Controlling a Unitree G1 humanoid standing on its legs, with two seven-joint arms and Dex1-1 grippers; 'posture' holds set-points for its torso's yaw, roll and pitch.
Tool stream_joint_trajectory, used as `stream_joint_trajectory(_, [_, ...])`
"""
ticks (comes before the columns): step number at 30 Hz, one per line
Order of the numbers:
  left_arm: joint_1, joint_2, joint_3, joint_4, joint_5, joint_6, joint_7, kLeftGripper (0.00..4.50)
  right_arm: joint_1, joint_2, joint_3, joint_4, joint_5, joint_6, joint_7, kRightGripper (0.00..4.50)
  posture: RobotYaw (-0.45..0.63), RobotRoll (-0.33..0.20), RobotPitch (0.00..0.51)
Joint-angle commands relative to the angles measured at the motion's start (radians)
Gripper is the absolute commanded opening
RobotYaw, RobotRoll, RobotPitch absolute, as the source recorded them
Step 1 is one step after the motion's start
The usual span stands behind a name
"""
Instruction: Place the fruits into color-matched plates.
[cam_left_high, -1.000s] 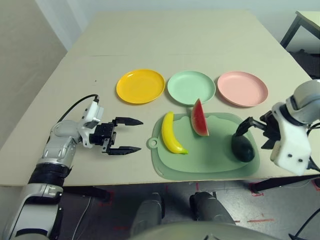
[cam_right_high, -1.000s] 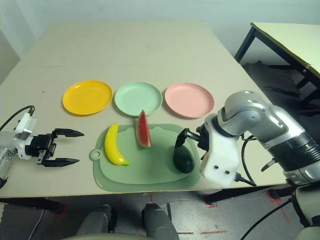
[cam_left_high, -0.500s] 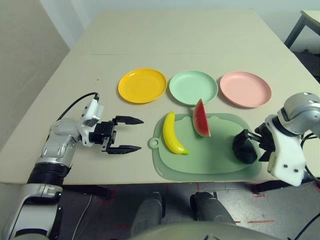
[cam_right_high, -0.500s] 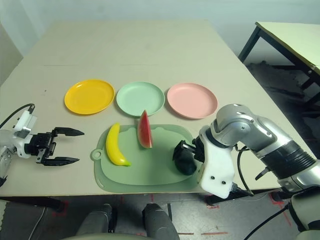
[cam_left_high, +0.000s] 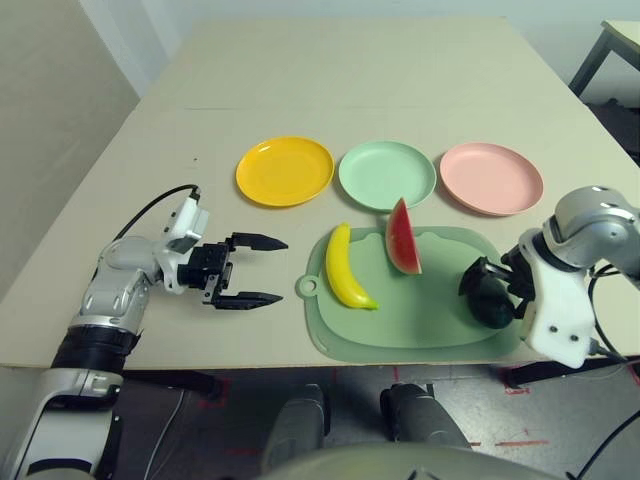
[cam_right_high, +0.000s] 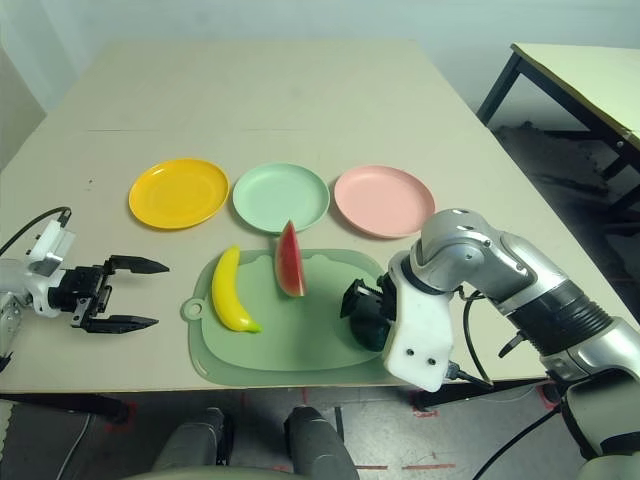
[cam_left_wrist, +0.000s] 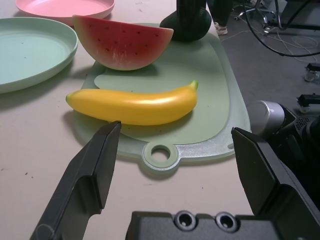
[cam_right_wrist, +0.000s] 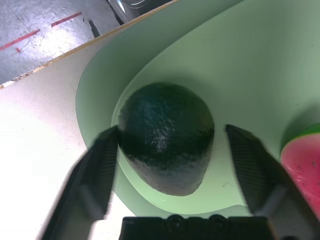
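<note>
On the light green mat (cam_left_high: 420, 325) lie a yellow banana (cam_left_high: 345, 268), a red watermelon wedge (cam_left_high: 402, 238) standing on its rind, and a dark green avocado (cam_left_high: 492, 305) at the mat's right end. My right gripper (cam_right_wrist: 171, 132) straddles the avocado, one finger touching its side, the other a small gap away. My left gripper (cam_left_high: 282, 268) hovers open left of the mat, pointing at the banana, with nothing between its fingers. Behind the mat stand a yellow-orange plate (cam_left_high: 285, 170), a mint green plate (cam_left_high: 387, 174) and a pink plate (cam_left_high: 491, 178), none holding anything.
The mat's ring tab (cam_left_high: 308, 286) points toward my left gripper. The table's front edge (cam_left_high: 260, 360) runs just below the mat. A cable (cam_left_high: 150, 210) loops from my left wrist. Another table (cam_right_high: 590, 70) stands at the far right.
My right gripper has slid left around the avocado and its fingers have narrowed toward it. The left arm has held still.
</note>
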Motion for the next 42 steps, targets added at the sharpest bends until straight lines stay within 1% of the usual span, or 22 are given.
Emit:
stream_joint_trajectory(1, [-0.001, 0.001, 0.008, 0.011, 0.013, -0.017, -0.004, 4.5, 0.005, -0.02, -0.006, -0.03, 0.025, 0.027, 0.005, 2.9, -0.03, 0.0, 0.111])
stream_joint_trajectory(9, [-0.026, -0.009, 0.003, 0.047, 0.022, -0.033, -0.004, 4.5, -0.01, -0.047, -0.002, -0.026, 0.046, 0.047, 0.005, 2.9, -0.04, 0.0, 0.111])
stream_joint_trajectory(11, [-0.027, -0.01, 0.001, 0.051, 0.022, -0.035, -0.004, 4.5, -0.03, -0.047, -0.003, -0.021, 0.06, 0.069, 0.005, 2.9, -0.05, 0.0, 0.11])
stream_joint_trajectory(13, [-0.029, -0.011, -0.001, 0.056, 0.023, -0.037, -0.004, 4.5, -0.076, -0.04, -0.003, -0.004, 0.077, 0.104, 0.005, 2.9, -0.05, 0.0, 0.109])
stream_joint_trajectory(15, [-0.033, -0.014, -0.001, 0.061, 0.026, -0.038, -0.004, 4.5, -0.15, -0.019, 0.006, 0.041, 0.082, 0.133, 0.005, 2.9, -0.05, 0.0, 0.109])
stream_joint_trajectory(17, [-0.042, -0.03, 0.017, 0.065, 0.022, -0.025, 0.004, 4.5, -0.231, 0.018, 0.014, 0.124, 0.063, 0.152, 0.005, 2.9, -0.05, 0.0, 0.109])
stream_joint_trajectory(19, [-0.06, -0.054, 0.051, 0.058, -0.009, 0.027, 0.051, 4.5, -0.308, 0.079, 0.013, 0.233, 0.023, 0.138, 0.005, 2.9, -0.05, 0.0, 0.109])
stream_joint_trajectory(21, [-0.079, -0.073, 0.082, 0.054, -0.019, 0.067, 0.113, 4.5, -0.374, 0.162, -0.005, 0.342, -0.017, 0.134, -0.008, 2.9, -0.05, 0.0, 0.109])
stream_joint_trajectory(23, [-0.091, -0.086, 0.1, 0.055, 0.002, 0.074, 0.176, 4.5, -0.429, 0.235, -0.014, 0.438, -0.057, 0.128, -0.037, 2.9, -0.04, 0.0, 0.111])
stream_joint_trajectory(26, [-0.094, -0.103, 0.111, 0.042, 0.049, 0.055, 0.271, 4.5, -0.529, 0.329, 0.0, 0.64, -0.194, 0.037, -0.153, 2.9, -0.03, 0.0, 0.113])
stream_joint_trajectory(28, [-0.084, -0.111, 0.113, 0.008, 0.074, 0.069, 0.339, 4.5, -0.586, 0.388, 0.012, 0.775, -0.272, 0.001, -0.241, 2.9, -0.03, 0.0, 0.113])
stream_joint_trajectory(31, [-0.068, -0.118, 0.108, -0.052, 0.108, 0.108, 0.434, 4.5, -0.648, 0.452, 0.029, 0.931, -0.383, -0.043, -0.383, 2.9, 0.0, 0.0, 0.121])
stream_joint_trajectory(33, [-0.059, -0.123, 0.096, -0.114, 0.134, 0.169, 0.512, 4.5, -0.692, 0.489, 0.056, 1.031, -0.48, -0.053, -0.51, 2.9, 0.0, 0.0, 0.123])
stream_joint_trajectory(35, [-0.054, -0.127, 0.089, -0.166, 0.149, 0.225, 0.568, 4.5, -0.722, 0.517, 0.079, 1.104, -0.546, -0.055, -0.6, 2.9, 0.0, 0.0, 0.123])
stream_joint_trajectory(36, [-0.051, -0.127, 0.086, -0.19, 0.156, 0.246, 0.59, 4.5, -0.732, 0.531, 0.087, 1.134, -0.569, -0.055, -0.634, 2.9, 0.02, 0.0, 0.128])
stream_joint_trajectory(38, [-0.049, -0.127, 0.084, -0.225, 0.167, 0.277, 0.624, 4.5, -0.746, 0.559, 0.096, 1.181, -0.602, -0.054, -0.69, 2.9, 0.03, 0.0, 0.129])
stream_joint_trajectory(42, [-0.054, -0.113, 0.074, -0.256, 0.187, 0.309, 0.646, 4.5, -0.753, 0.614, 0.112, 1.235, -0.653, -0.048, -0.773, 2.9, 0.05, 0.0, 0.134])
